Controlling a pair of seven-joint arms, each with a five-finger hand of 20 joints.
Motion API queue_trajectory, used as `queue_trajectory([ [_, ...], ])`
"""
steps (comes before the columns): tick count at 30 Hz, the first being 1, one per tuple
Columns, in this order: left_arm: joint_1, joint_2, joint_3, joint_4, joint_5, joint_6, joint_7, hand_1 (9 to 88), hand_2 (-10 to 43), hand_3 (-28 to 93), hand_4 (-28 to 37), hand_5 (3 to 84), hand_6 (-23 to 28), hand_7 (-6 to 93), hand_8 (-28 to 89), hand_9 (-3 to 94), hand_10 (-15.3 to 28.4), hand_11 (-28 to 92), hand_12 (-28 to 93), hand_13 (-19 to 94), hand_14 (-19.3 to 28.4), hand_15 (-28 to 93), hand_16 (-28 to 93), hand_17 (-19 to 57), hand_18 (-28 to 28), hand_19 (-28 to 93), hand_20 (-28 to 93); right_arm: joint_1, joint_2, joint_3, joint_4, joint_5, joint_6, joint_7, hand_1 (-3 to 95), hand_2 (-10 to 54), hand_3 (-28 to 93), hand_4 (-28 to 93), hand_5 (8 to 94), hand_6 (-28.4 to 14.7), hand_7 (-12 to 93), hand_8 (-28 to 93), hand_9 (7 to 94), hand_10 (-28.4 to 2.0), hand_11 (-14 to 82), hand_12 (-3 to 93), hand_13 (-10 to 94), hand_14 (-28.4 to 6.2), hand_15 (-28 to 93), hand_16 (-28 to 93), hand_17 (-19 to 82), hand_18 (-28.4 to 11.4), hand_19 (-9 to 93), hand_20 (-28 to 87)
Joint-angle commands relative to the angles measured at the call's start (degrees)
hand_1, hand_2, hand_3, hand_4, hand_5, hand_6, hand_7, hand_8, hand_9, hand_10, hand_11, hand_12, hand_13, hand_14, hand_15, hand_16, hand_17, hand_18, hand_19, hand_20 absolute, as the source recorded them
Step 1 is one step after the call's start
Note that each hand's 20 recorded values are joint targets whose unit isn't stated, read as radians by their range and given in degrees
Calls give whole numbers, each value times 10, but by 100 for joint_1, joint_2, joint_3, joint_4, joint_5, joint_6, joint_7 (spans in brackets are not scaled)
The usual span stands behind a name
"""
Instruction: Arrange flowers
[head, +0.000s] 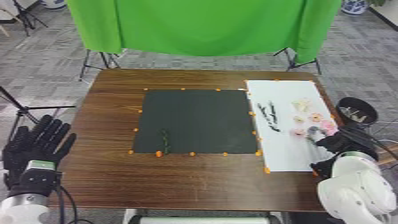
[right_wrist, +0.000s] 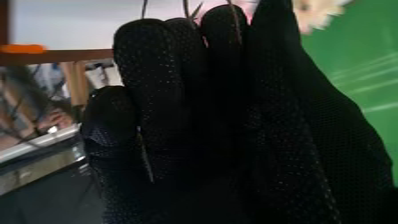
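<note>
- Fingers of the one black-gloved left hand (head: 34, 150) are open and spread out, left of the brown wooden bench (head: 98, 165).
- The one black-gloved right hand (head: 343, 143) is at the right edge of the long white sheet (head: 289, 157), near the flowers. Its fingers look straight and close together; whether they touch a flower, I cannot tell.
- At least three small pink flowers (head: 315, 117) and some creamy pale flowers (head: 302, 105) lie on the white sheet. Some overlap, so the full number is hard to tell.
- One thin green leafy stem (head: 165, 139) lies on the near part of the one square black mat (head: 197, 117).
- Two long, thin dark things (head: 268, 117) lie on the white sheet, left of the flowers.
- One round black bin (head: 357, 110) is just past the right side of the bench.
- Many little orange spots (head: 159, 154) run round the mat and the sheet.
- The right wrist view shows three thin lines (right_wrist: 187, 9) by the tips of the right hand (right_wrist: 204, 125). What they are, I cannot tell. A pale flower is close by, with green cloth (right_wrist: 369, 70) behind.
</note>
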Motion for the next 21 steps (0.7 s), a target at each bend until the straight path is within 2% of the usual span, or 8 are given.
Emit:
queue_trajectory([
  [1,165,93,-93,-53,-7,-73,107,293,187,706,-283,459,92,180,-98,396,164,227,113,281,157,403,-94,-63,145,428,87,161,177,58,-486,289,310,-302,578,-95,684,-283,827,-10,248,121,859,-119,83,315,788,-93,461,327,404,-245,886,297],
  [11,194,162,-83,-76,-7,-96,166,292,185,707,-283,458,92,180,-97,396,165,226,113,281,156,401,-93,-64,145,427,87,600,303,-233,-866,456,786,-661,575,-95,693,-283,827,-11,249,131,862,-114,80,321,791,-92,465,338,405,-244,892,299],
  [14,247,125,-116,-81,-20,-87,83,292,185,707,-283,458,92,180,-97,395,165,226,113,280,156,401,-93,-64,145,427,87,738,276,-474,-889,766,1173,-950,574,-95,694,-282,827,-10,250,133,864,-108,79,324,791,-92,467,339,405,-243,895,301],
  [16,243,80,-127,-86,-47,-55,69,292,185,707,-283,458,94,180,-97,394,164,225,113,280,156,401,-93,-64,145,426,87,913,199,-739,-909,985,1142,-1042,572,-95,696,-282,825,-9,253,137,867,-106,78,328,790,-90,472,340,405,-243,896,303],
  [18,350,65,-140,-123,4,-50,67,291,185,707,-283,458,94,178,-96,395,165,225,113,279,157,401,-93,-64,145,426,87,1119,61,-1068,-856,1023,1124,-1088,570,-95,698,-282,825,-9,252,137,866,-106,77,332,791,-92,476,340,405,-242,899,305],
  [19,404,12,-163,-153,4,3,11,291,185,707,-283,457,93,178,-96,395,164,225,113,279,156,401,-93,-64,145,426,88,1258,-57,-1247,-810,1016,1034,-1053,569,-95,699,-282,826,-9,252,137,867,-106,76,332,791,-92,478,339,406,-242,899,306],
  [21,559,-61,-205,-203,-61,46,58,291,185,707,-283,457,93,178,-96,395,165,226,114,279,157,401,-93,-64,145,426,88,1615,-293,-1733,-664,986,988,-1070,568,-95,700,-282,825,-9,253,138,867,-106,75,332,791,-92,480,337,407,-241,900,306],
])
